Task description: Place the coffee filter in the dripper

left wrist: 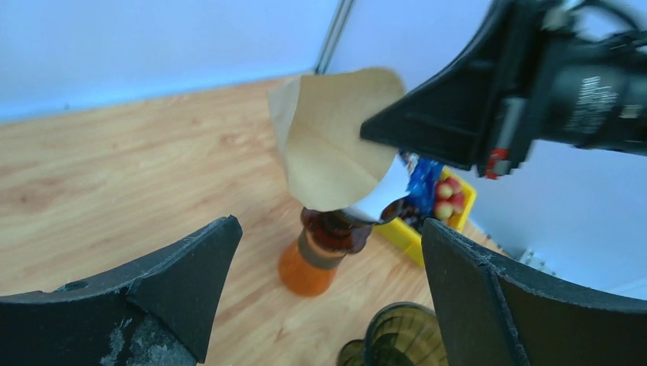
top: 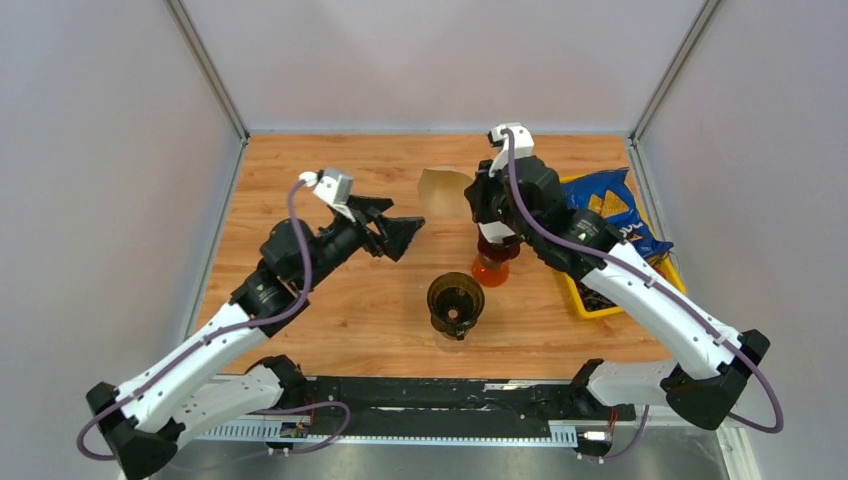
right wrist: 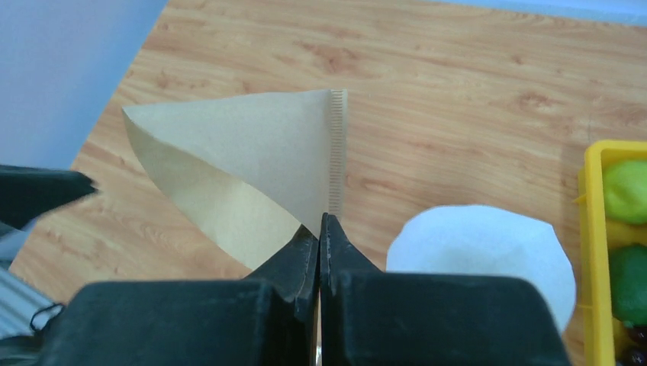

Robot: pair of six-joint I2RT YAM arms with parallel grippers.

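Top view, coffee filter [top: 445, 190]: a brown paper cone held in the air over the middle of the table, toward the far edge.
Top view, right gripper [top: 470, 200]: pinched tight on the filter's right side, carrying it.
Top view, left gripper [top: 395, 227]: spread wide and empty, just beside the filter on its left and not touching it.
Top view, dripper [top: 456, 303]: dark glass, mouth up, standing on the wooden table [top: 350, 320]. It is below the filter and closer to the near edge, so I judge the carry falls to the right arm, going down and toward the near edge.
Top view, room: an orange bottle [top: 492, 266] stands just beside the dripper, under the right gripper. A yellow bin [top: 583, 303] and a blue snack bag [top: 605, 200] sit at the right edge.
Left wrist view, filter: it hangs above the bottle, framed between this arm's parted fingers [left wrist: 183, 282], with the dripper's rim lower down.
Right wrist view, seam: the crimped edge runs straight out from the shut fingertips, and the edge of the open rim is in the grip.
Right wrist view, paper: the fold is partly open.
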